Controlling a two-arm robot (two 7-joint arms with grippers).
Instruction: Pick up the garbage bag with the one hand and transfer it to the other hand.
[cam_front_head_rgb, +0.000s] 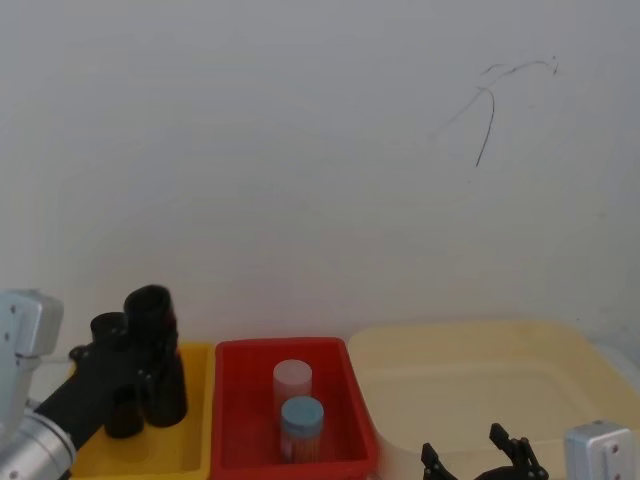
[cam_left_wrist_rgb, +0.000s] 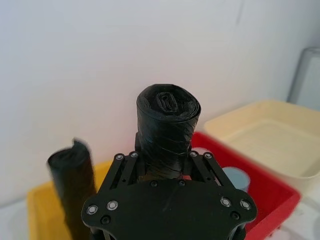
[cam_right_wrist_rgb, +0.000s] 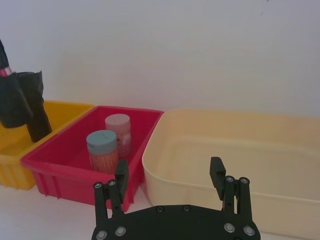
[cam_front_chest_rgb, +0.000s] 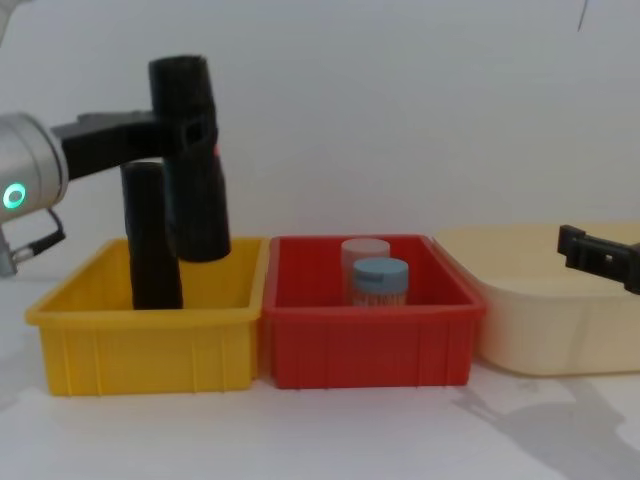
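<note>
Yellow bin (cam_front_chest_rgb: 150, 345) holds a black roll (cam_front_chest_rgb: 152, 240); left pincer (cam_front_chest_rgb: 175, 125) is clamped on the garbage bag (cam_front_chest_rgb: 192, 180) above it, upper left. Red bin (cam_front_chest_rgb: 365, 345): two jars (cam_front_chest_rgb: 380, 285). Right pincer (cam_right_wrist_rgb: 169, 171) gapes wide. Left wrist view catches the bag's coiled top.

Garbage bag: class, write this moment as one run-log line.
left hand: shut on garbage bag | bag: raised, tilted, over yellow bin | right hand: open, low by cream tub | transfer: not yet done
</note>
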